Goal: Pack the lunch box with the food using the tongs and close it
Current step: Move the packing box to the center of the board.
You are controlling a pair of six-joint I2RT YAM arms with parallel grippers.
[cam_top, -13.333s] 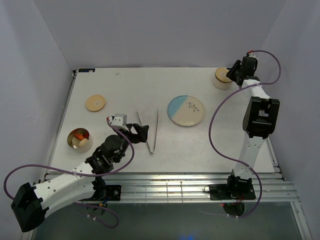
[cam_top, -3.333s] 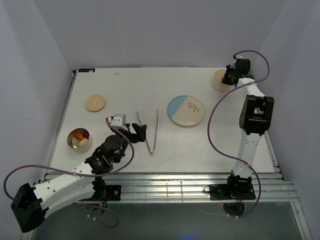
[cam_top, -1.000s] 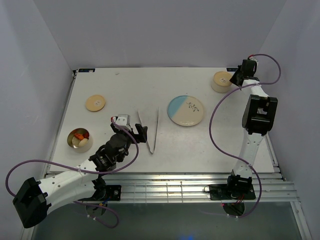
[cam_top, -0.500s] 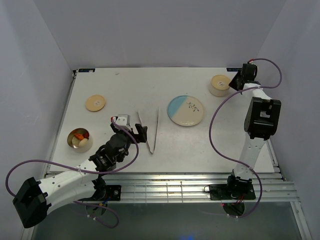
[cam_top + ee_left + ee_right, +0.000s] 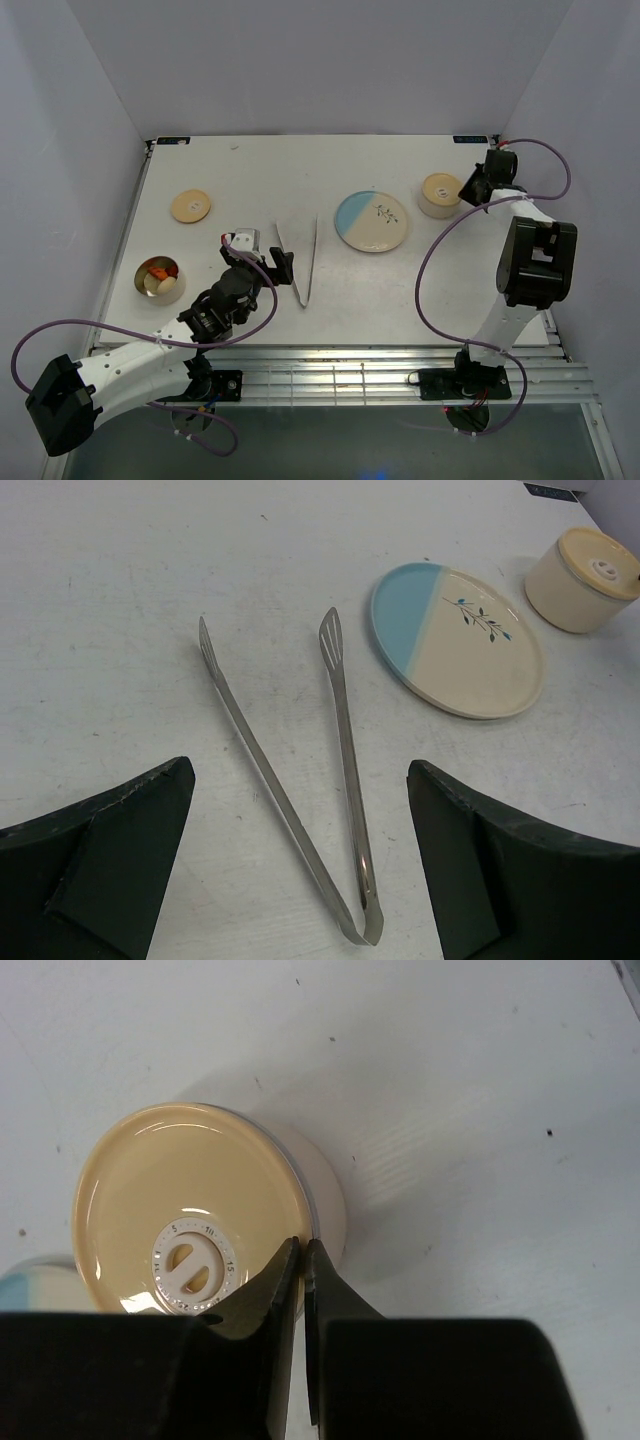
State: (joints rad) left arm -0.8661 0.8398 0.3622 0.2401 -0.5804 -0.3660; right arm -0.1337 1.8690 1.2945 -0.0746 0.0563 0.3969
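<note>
Prob. a robot lab: bare white table (image 5: 250,170), plain booth walls (image 5: 300,60).

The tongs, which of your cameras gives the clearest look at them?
The left wrist view: the tongs fill the frame, both slotted tips and the joined end sharp. The top external view shows the tongs small and partly hidden. The right wrist view misses them.

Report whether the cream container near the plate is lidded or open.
Lidded: a tan lid covers the container's whole top.
</note>
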